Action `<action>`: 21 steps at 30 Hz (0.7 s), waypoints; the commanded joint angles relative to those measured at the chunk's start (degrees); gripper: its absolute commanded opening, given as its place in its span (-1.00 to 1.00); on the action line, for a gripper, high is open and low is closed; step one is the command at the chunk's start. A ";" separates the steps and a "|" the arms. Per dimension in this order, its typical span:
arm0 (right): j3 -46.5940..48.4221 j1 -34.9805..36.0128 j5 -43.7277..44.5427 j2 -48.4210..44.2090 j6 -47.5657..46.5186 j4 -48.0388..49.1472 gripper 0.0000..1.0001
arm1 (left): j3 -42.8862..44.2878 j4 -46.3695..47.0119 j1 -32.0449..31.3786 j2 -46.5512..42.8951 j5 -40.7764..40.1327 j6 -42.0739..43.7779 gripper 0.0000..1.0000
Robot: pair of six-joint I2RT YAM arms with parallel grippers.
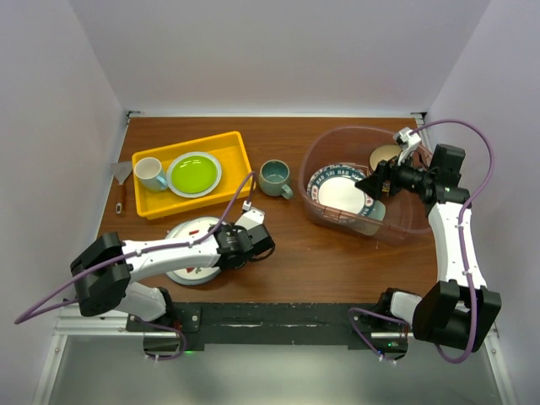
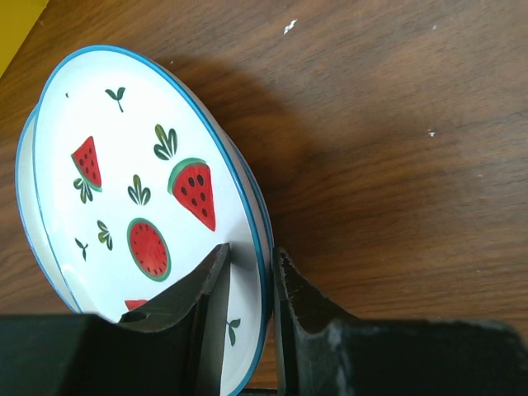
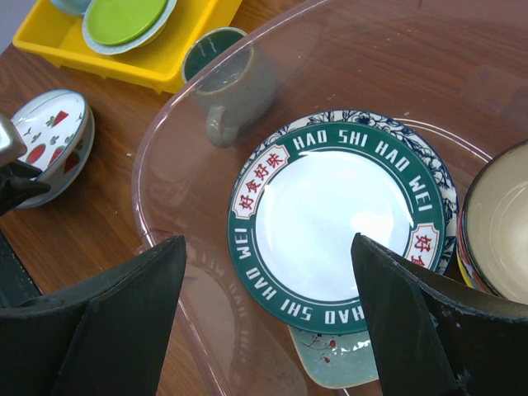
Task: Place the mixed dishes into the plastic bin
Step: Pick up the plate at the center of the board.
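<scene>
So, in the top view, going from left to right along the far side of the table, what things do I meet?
Scraper → white mug → green plate (both in the yellow tray) → grey-green mug → plastic bin, holding the green-rimmed plate, then the tan bowl.

A brown wooden tabletop is enclosed along its far, left and right edges by plain pale walls.

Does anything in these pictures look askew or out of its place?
Only the watermelon plate: it seems tipped up on the table, its rim pinched by the left hand. In the plastic bin, the plates overlap off-centre. Nothing looks spilled or broken.
</scene>
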 commanded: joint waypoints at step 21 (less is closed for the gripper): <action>0.60 -0.24 -1.22 0.30 -1.03 0.25 0.71 | 13.65 -1.31 -5.46 -13.81 -0.68 11.27 -1.00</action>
